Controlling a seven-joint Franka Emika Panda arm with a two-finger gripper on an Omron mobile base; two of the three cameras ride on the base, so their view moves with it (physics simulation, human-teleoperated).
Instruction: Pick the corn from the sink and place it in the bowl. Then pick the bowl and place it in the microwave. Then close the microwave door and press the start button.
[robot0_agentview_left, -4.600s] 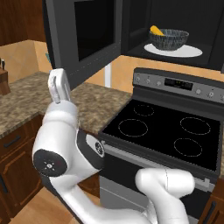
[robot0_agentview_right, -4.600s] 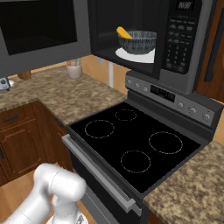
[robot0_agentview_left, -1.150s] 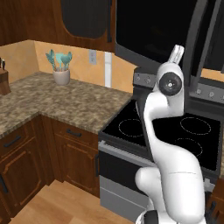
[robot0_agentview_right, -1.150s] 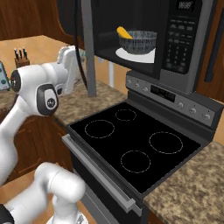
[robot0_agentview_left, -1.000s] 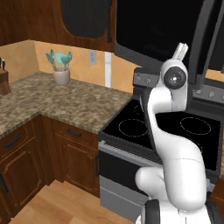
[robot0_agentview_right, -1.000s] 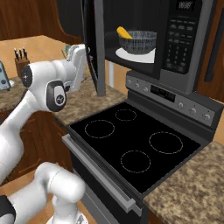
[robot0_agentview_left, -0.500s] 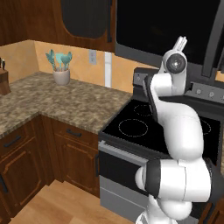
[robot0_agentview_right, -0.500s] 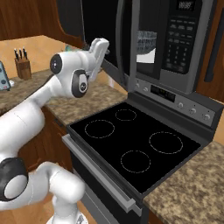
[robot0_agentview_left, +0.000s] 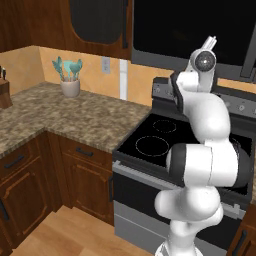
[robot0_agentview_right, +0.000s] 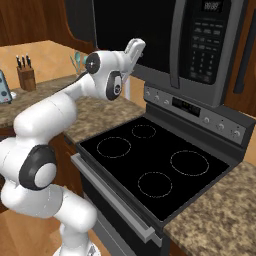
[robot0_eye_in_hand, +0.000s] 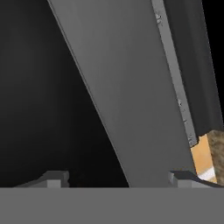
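Door: wide dark grey-black microwave door with glass window (robot0_agentview_right: 132, 35) nearly shut across large black microwave (robot0_agentview_right: 210, 45).
End effector: white two-finger end effector (robot0_agentview_right: 134, 50) against door's lower edge, tips spread wide, empty.
Risk: slipping off edge, leaving door unlatched; start keypad (robot0_agentview_right: 207, 42) untouched.

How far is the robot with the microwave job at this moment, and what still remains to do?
The wide dark microwave door looks closed over the black over-range microwave, so the corn and bowl steps seem finished, though the dark glass hides the inside. In hand: the two-finger gripper, jaws apart and holding nothing, sits against the door's lower edge. Left: pressing start on the control panel.
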